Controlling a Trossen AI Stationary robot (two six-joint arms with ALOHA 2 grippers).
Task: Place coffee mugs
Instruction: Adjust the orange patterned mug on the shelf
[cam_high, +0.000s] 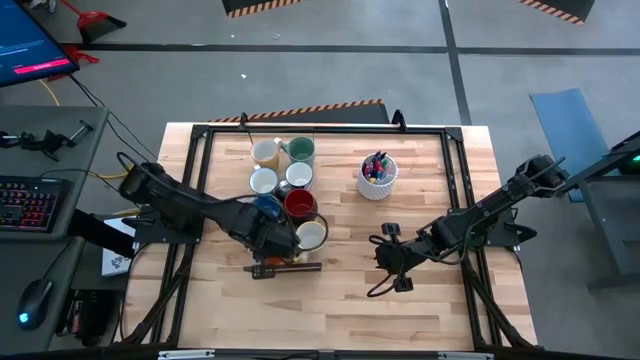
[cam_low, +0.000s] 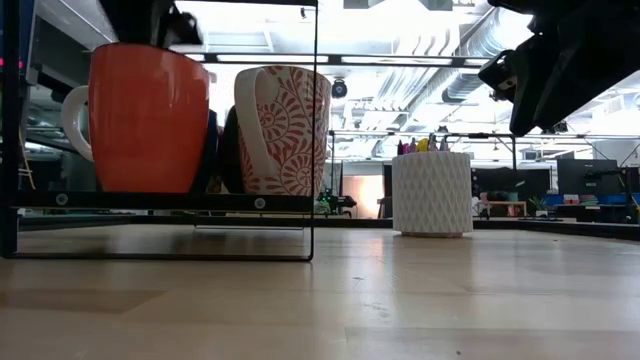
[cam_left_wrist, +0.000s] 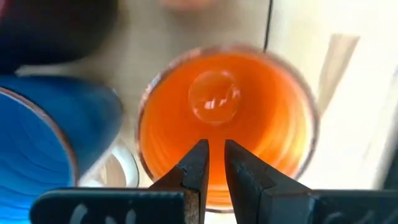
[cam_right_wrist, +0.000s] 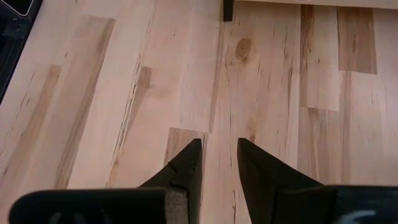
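Note:
Several coffee mugs stand in a cluster left of the table's centre: teal (cam_high: 300, 150), cream (cam_high: 266, 152), white (cam_high: 263, 180), dark red (cam_high: 300, 203), blue (cam_high: 266, 206) and a red-patterned white one (cam_high: 311, 234). My left gripper (cam_high: 282, 243) hangs right over an orange mug (cam_left_wrist: 224, 124), fingers pointing down over its open mouth, almost shut with a narrow gap (cam_left_wrist: 213, 149), touching nothing that shows. The orange mug (cam_low: 150, 120) stands upright beside the patterned mug (cam_low: 285, 130). My right gripper (cam_high: 400, 275) waits near the table's right centre, almost shut and empty (cam_right_wrist: 219, 146).
A white cup of coloured pens (cam_high: 377, 178) stands right of the mugs and also shows in the low view (cam_low: 431, 192). A black frame (cam_high: 200, 130) runs around the table's edge. A black bar (cam_low: 160, 201) hides the mugs' bottoms in the low view. Bare wood (cam_right_wrist: 124, 93) lies under my right gripper.

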